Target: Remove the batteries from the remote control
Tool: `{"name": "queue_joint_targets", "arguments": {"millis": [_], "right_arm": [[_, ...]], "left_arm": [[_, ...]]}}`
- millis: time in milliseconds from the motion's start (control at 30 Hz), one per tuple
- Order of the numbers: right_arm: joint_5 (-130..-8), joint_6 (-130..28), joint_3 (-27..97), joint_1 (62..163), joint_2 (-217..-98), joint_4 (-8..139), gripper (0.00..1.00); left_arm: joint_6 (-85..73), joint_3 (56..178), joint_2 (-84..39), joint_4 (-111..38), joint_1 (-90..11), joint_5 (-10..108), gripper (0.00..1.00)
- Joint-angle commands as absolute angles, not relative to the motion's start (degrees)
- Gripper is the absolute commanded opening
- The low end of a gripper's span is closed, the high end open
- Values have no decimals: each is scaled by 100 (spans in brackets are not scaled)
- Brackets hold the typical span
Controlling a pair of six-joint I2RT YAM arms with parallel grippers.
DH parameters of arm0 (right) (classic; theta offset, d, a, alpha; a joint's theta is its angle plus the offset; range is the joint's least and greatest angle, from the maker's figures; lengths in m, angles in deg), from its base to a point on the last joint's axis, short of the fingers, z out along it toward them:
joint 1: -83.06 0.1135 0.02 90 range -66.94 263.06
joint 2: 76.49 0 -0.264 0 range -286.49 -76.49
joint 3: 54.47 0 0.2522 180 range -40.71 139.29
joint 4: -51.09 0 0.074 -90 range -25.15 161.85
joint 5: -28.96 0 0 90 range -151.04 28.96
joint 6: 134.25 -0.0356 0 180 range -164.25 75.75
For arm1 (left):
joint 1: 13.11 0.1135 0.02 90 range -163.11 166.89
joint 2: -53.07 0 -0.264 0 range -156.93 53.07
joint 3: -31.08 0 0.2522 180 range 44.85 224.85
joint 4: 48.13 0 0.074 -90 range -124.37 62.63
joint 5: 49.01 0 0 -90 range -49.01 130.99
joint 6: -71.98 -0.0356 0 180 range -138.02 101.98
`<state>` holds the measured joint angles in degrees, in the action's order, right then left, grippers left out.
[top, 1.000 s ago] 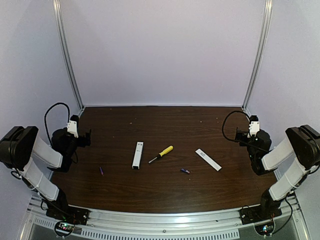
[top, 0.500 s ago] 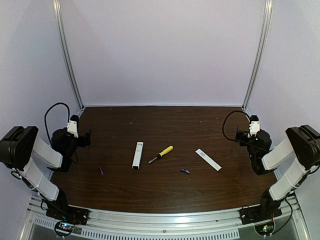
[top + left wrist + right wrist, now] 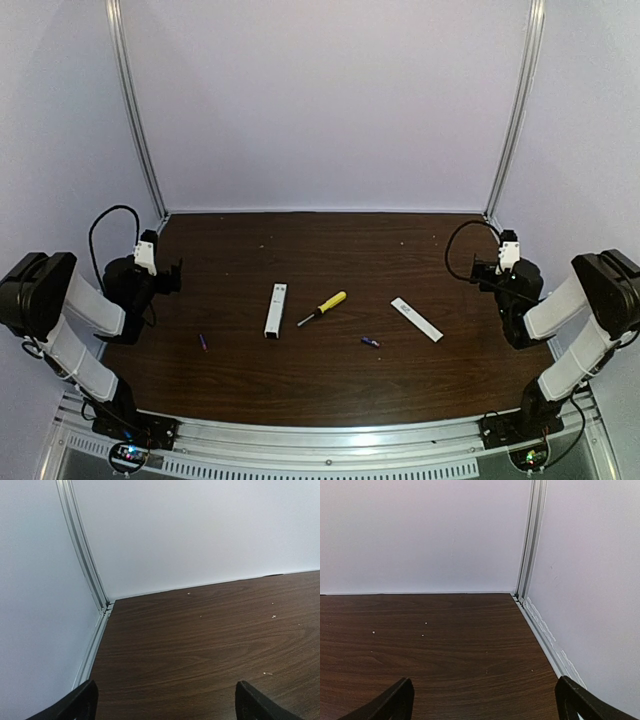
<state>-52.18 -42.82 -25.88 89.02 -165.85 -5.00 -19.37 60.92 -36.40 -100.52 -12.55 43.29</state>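
Left gripper [image 3: 170, 272] and right gripper [image 3: 487, 270] gape apart at the frame's sides; one battery [image 3: 202, 341] lies lower-left of the central remote control [image 3: 275, 309], another battery [image 3: 370, 342] lower-right.

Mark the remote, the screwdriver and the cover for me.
Remote [image 3: 275, 310], top view, middle of its white body.
Screwdriver [image 3: 322, 309], top view, mid-length, at the handle's base.
Cover [image 3: 416, 319], top view, middle of the strip.

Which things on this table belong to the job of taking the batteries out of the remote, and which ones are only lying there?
Belong to the job:
- remote control
- left battery, lying loose, apart from the remote
- right battery, also loose

Only lying about:
- yellow-handled screwdriver
- flat white cover strip, possibly the remote's lid
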Motion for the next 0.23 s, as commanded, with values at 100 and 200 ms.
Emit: {"name": "queue_joint_targets", "arguments": {"millis": [100, 200], "right_arm": [[-5495, -4425, -2401, 8694, -16584, -255, 100], [-5498, -4425, -2432, 8693, -16562, -311, 100]], "left_arm": [[-1882, 6093, -3675, -10328, -1204, 4292, 97], [-1882, 6093, -3674, -10323, -1207, 4300, 97]]}}
